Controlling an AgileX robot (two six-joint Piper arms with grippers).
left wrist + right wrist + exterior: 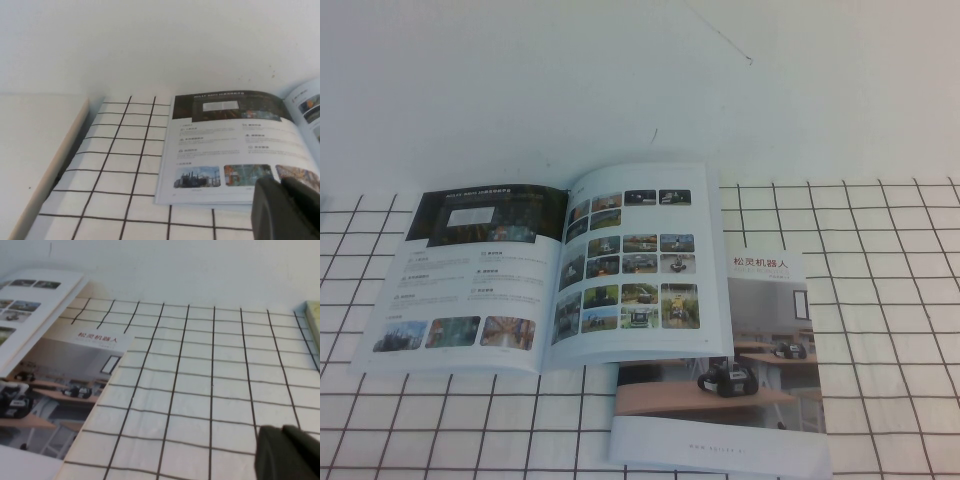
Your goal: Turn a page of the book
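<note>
My right hand (287, 452) hangs closed over bare desk (210, 390), my left hand (285, 207) looks closed too, I think, beside the open book (550, 275); a clumsy reach could drag the glossy photo page (635, 265).

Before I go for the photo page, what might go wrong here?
1. The open book overlaps the closed brochure, so lifting the page might drag both.
2. The glossy leaves may slip or lift together.
3. Neither hand appears in the high view; the left hand and the shut right hand show only in their own wrist views, so the approach starts unseen.
</note>
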